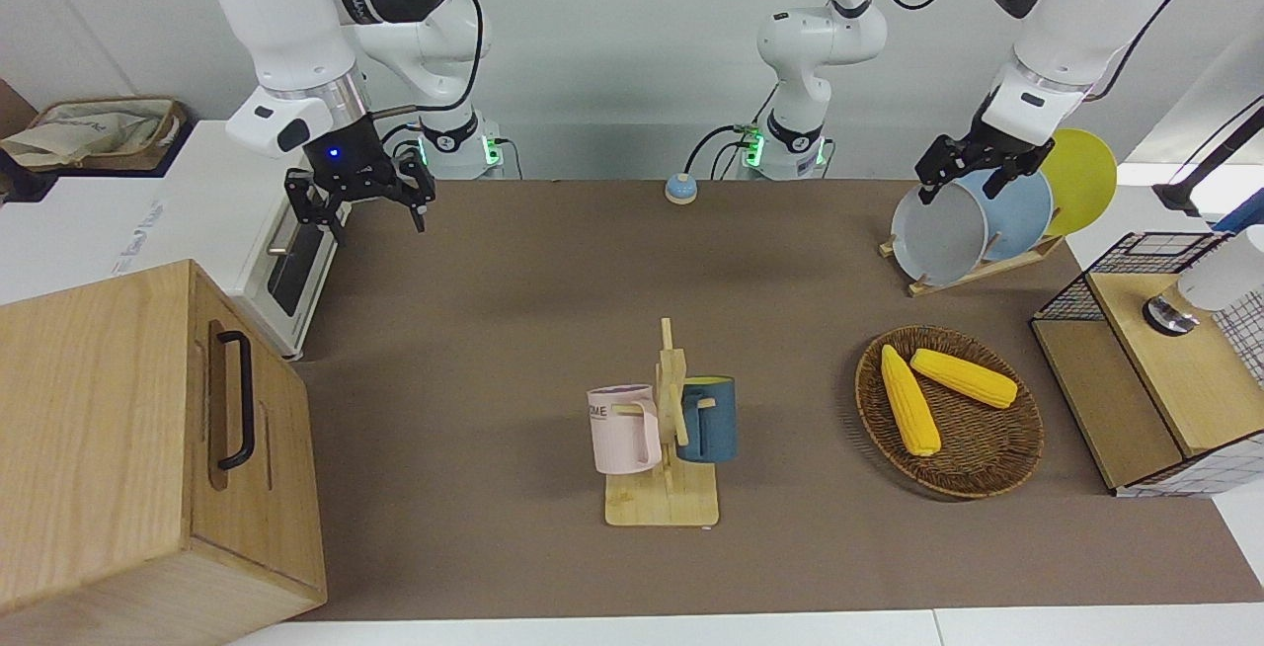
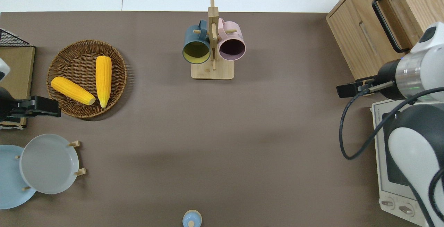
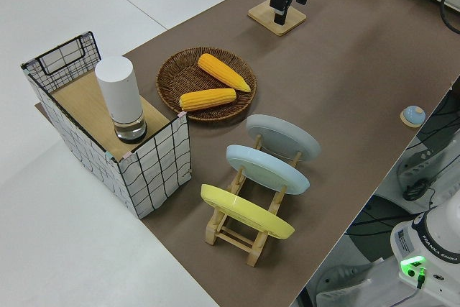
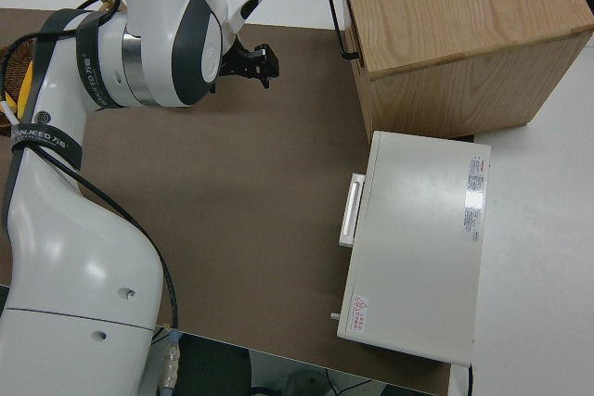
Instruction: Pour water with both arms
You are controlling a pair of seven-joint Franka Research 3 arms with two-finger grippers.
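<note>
Both arms are raised above the brown table [image 1: 513,261]; neither hand holds anything.

Right hand [image 1: 360,194]: up in the air at the right arm's end of the table, over the bare mat just off the corner of the wooden cabinet [image 1: 148,429] and the white toaster oven [image 1: 267,261]. Fingers spread, nothing between them. In the overhead view the right hand [image 2: 350,90] shows only as a black bar; the spread reads from the front view.

Left hand [image 1: 973,172]: up in the air at the left arm's end of the table. In the overhead view the left hand [image 2: 41,106] sits over the edge of the wicker basket [image 2: 86,77] nearest the robots. Fingers spread, empty.

Scene:
- Wooden mug rack [image 1: 667,468] stands mid-table on the side farther from the robots. A pink mug [image 1: 622,429] and a dark blue mug [image 1: 709,419] hang on its pegs, one to each side.
- The wicker basket holds two corn cobs [image 1: 908,399].
- Plate rack [image 1: 973,271], nearer to the robots than the basket, carries a grey plate [image 1: 938,231], a light blue plate [image 1: 1022,211] and a yellow plate [image 1: 1081,177], each standing on edge.
- Wire-sided crate [image 3: 108,141] at the left arm's end holds an upright white cylinder [image 3: 118,95].
- Small blue bell-shaped button [image 1: 679,190] at the table edge between the arm bases.
</note>
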